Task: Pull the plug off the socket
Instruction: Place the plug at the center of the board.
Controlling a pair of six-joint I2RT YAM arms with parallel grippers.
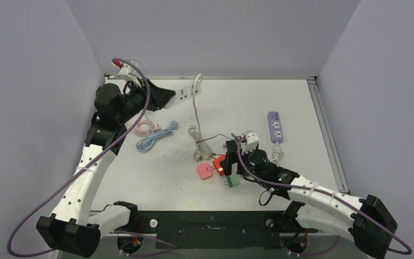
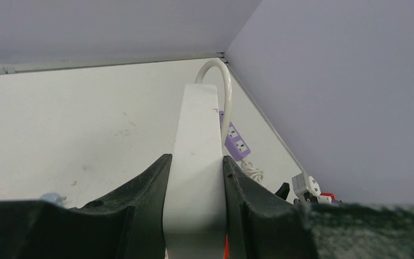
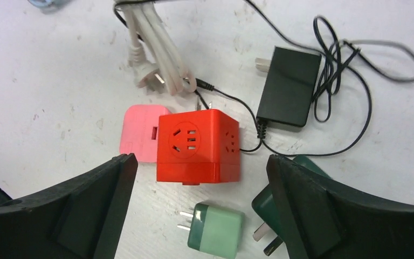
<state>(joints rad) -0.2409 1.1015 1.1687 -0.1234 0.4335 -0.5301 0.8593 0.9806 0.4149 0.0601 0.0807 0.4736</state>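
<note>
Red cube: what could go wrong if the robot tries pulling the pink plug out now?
The open right gripper hangs over the cube, not the pink plug, so it might lift both together. The light green plug and black cord lie close and could get bumped or snagged.

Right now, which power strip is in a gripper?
The white power strip, clamped by the left gripper; the purple strip lies free.
</note>
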